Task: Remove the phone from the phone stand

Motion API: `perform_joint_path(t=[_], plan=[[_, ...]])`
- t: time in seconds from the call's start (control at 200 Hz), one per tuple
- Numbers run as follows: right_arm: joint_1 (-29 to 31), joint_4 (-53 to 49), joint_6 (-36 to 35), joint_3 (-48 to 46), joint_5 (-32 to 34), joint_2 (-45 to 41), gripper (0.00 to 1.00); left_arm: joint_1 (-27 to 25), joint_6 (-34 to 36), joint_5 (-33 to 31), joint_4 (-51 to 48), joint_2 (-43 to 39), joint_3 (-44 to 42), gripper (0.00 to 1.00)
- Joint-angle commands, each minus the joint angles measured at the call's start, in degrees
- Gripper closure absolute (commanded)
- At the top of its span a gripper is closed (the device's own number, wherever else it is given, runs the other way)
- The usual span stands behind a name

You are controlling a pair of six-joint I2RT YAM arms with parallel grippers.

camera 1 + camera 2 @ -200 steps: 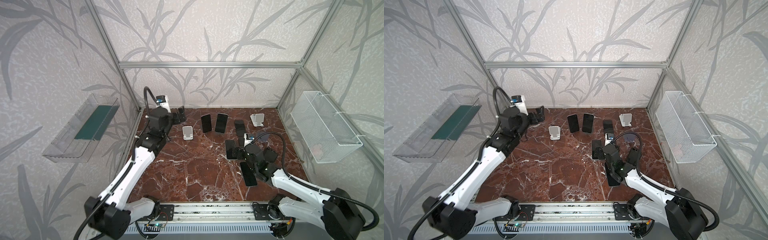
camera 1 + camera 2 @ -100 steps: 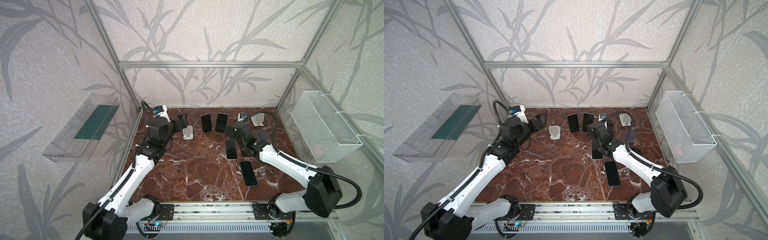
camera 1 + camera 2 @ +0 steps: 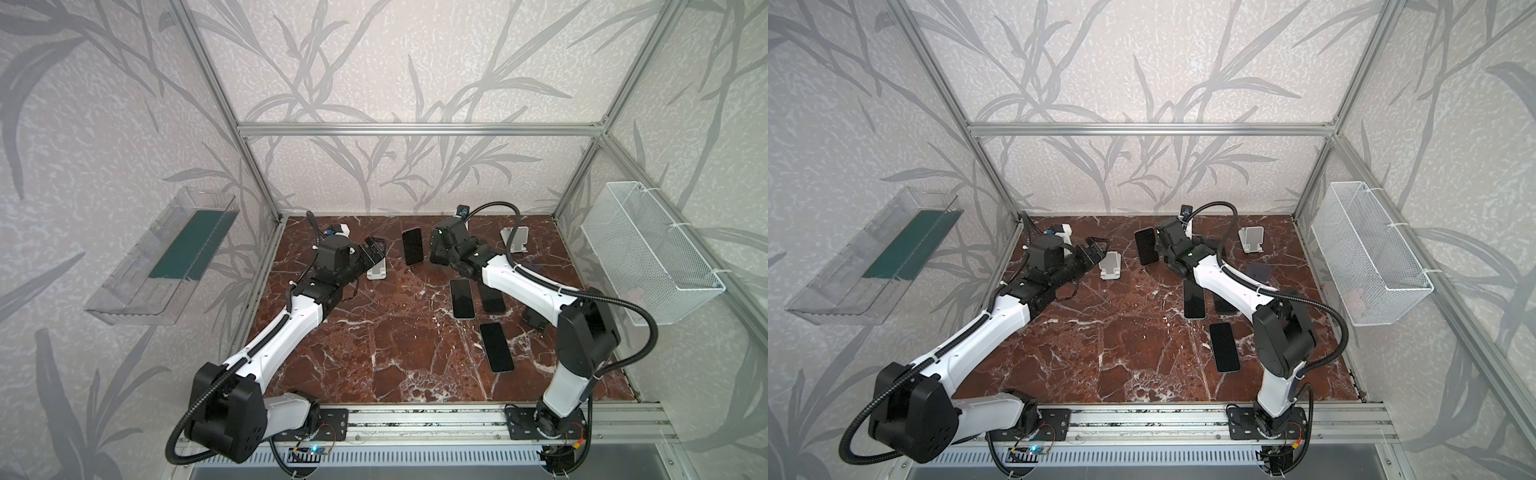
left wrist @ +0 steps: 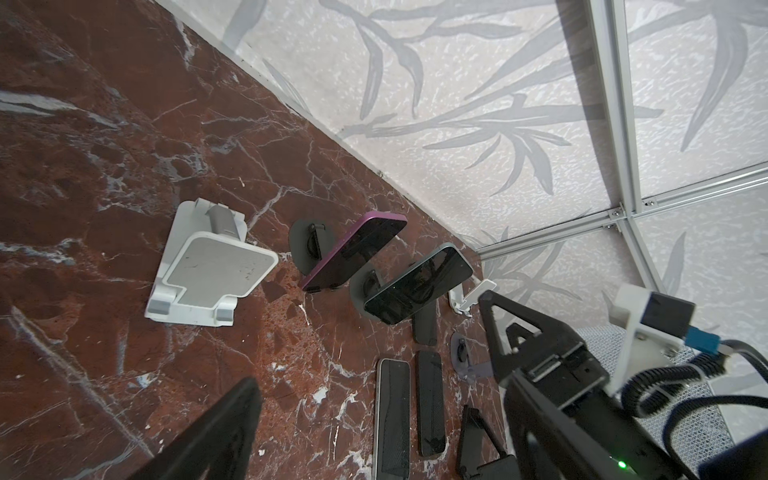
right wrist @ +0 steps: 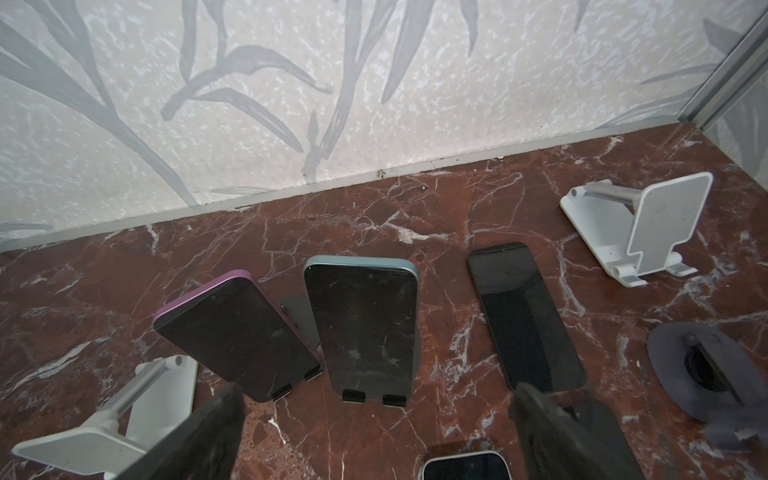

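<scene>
Since a second ago we are no longer working the right arm over the flat phones (image 3: 496, 347) near the front of the marble table (image 3: 374, 353). We are holding the right gripper (image 5: 376, 392) up at the back row now, and the left gripper (image 3: 1097, 250) is sitting lower and nearer the white stand (image 3: 1111, 266) than it was.

We are pointing the right gripper at the teal phone (image 5: 361, 328), which is leaning back, screen up, on its dark stand (image 4: 360, 291), its lower edge resting on two small lips. Our fingers (image 5: 203, 432) are standing wide apart, one off each lower corner of that phone, touching nothing and gripping nothing. Just beside it the purple phone (image 5: 237, 336) is leaning on a second dark stand (image 4: 305, 245), turned a little toward the teal one. In both top views the right gripper is covering the teal phone, so we are seeing only the purple one there.

We are hovering the left gripper just beside the white stand, its fingers parted and nothing between them. On the teal phone's other side from the purple one, a black phone (image 5: 525, 316) is lying flat on the marble. Beyond it another white stand (image 5: 640, 224) is standing near the back right corner.
</scene>
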Motion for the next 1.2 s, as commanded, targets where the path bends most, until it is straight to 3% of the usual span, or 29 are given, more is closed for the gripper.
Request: perform_joint_path(t=[0.0, 0.365, 0.57, 0.985, 1.195], plan=[[-0.4, -4.3, 0.5, 5.6, 2.1, 3.7, 0.01, 0.2, -0.9, 0.5, 1.8, -1.5, 0.1, 0.08], [-0.8, -11.7, -0.4, 21.4, 6.3, 16.0, 0.01, 0.3, -2.2, -0.4, 2.8, -3.7, -1.2, 0.09], [-0.8, -8.6, -0.2, 18.5, 10.2, 15.7, 0.01, 0.3, -4.3, 1.6, 5.2, -2.6, -2.1, 0.10], [-2.7, -0.6, 3.2, 16.2, 4.0, 17.9, 0.00, 0.3, -5.3, 4.0, 7.1, -1.5, -2.2, 0.13], [-2.7, -2.1, 3.0, 19.3, 4.6, 20.4, 0.02, 0.3, -4.9, 4.0, 7.3, -1.8, -2.2, 0.13]])
